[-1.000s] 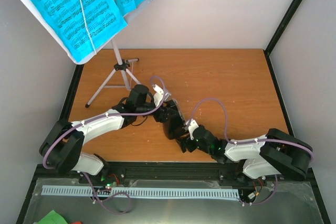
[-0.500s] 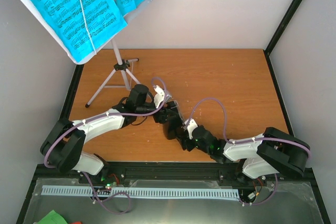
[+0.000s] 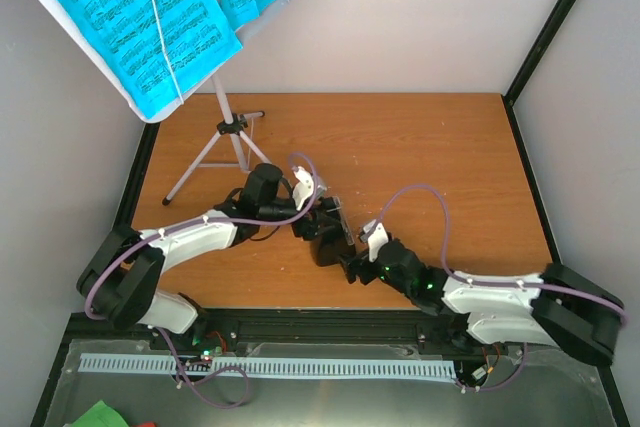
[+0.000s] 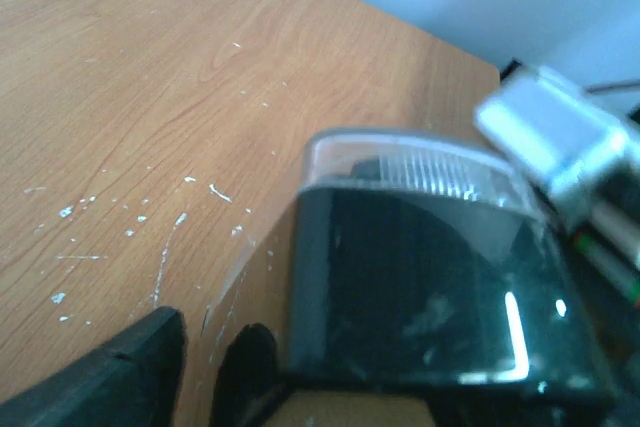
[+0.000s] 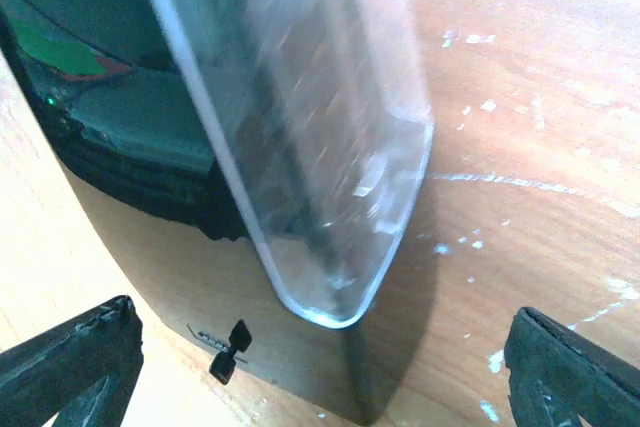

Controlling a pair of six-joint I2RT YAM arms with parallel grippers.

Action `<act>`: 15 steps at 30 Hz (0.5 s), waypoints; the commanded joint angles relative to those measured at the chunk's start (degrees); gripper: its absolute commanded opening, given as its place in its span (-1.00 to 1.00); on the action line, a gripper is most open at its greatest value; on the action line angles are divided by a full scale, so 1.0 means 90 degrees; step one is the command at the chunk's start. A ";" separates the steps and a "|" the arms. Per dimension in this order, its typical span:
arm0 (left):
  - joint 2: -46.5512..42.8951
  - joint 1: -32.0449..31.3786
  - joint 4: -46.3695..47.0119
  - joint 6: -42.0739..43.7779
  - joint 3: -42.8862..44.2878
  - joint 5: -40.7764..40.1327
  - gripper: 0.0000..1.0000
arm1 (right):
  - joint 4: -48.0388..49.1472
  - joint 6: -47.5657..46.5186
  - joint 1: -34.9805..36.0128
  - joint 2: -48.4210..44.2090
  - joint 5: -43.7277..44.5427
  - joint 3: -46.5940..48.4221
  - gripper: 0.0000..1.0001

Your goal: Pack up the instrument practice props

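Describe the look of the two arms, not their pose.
Left arm and right arm match: white shells on the long links, black joints. A lilac cable loops along each, held by white ties. Green lights glow near the right wrist. The fingers are dark, matte and blocky.

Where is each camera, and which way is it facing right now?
Top external: above, behind the bases, looking down at table, music stand, both arms.
Left wrist: low, facing metronome; left gripper bottom-left.
Right wrist: close on clear cover; right gripper fingertips at lower corners.
Shared: wrist views both show the clear cover.
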 commanded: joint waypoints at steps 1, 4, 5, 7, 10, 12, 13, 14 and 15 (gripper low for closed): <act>-0.0080 -0.0025 0.0009 0.0031 -0.0264 -0.0013 0.68 | -0.1203 0.0632 -0.0015 -0.1258 0.0553 -0.0163 0.94; -0.0473 -0.0025 0.0258 -0.0376 -0.0457 -0.0355 0.82 | -0.2159 0.1093 -0.0358 -0.2243 0.0671 -0.0119 0.88; -0.0693 -0.0025 0.0366 -0.0547 -0.0556 -0.0528 0.92 | -0.2388 0.1211 -0.0572 -0.2530 0.0547 -0.0117 0.83; -0.1179 -0.0020 0.0494 -0.0951 -0.0748 -0.0798 0.99 | -0.2794 0.1418 -0.1197 -0.2998 0.0257 -0.0085 0.76; -0.2032 -0.0006 0.0445 -0.1651 -0.0927 -0.1175 0.99 | -0.3008 0.1457 -0.2163 -0.3177 -0.0487 -0.0054 0.71; -0.2379 0.0031 -0.0032 -0.2147 -0.0826 -0.1463 0.99 | -0.2932 0.1359 -0.2571 -0.2822 -0.0906 0.0023 0.69; -0.2508 0.0082 -0.0347 -0.2309 -0.0714 -0.1564 0.99 | -0.2861 0.1288 -0.2679 -0.2576 -0.1052 0.0093 0.68; -0.2610 0.0167 -0.0648 -0.2454 -0.0585 -0.1612 0.99 | -0.2795 0.1196 -0.2725 -0.2267 -0.1144 0.0192 0.67; -0.2725 0.0298 -0.0913 -0.2554 -0.0454 -0.1607 0.99 | -0.2729 0.1067 -0.2733 -0.1980 -0.1212 0.0295 0.66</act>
